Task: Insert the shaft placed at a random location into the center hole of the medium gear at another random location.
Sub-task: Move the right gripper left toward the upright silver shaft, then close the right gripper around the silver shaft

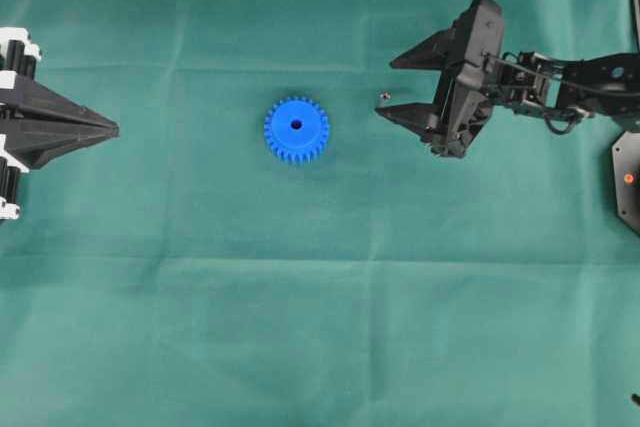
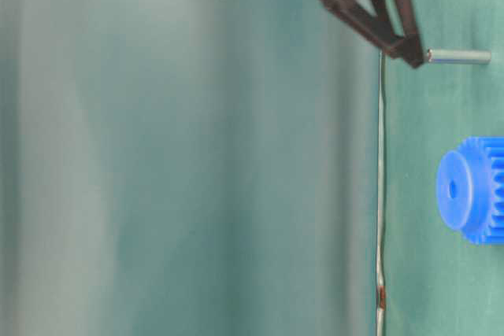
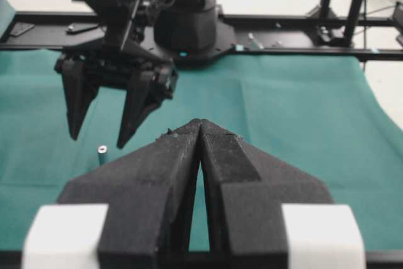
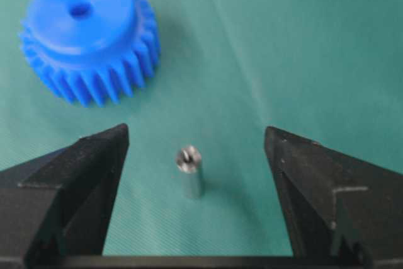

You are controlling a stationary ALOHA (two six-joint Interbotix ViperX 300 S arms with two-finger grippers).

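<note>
Standing upright between wide right jaws: shaft (image 4: 188, 170); medium gear (image 4: 88, 36) nearby; left jaws pressed together.

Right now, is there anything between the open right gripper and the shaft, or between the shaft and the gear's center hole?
Nothing visible. The shaft stands upright on the green cloth, between the fingers of the open right gripper, untouched. Only bare cloth lies between it and the medium gear, whose center hole is uncovered.
</note>
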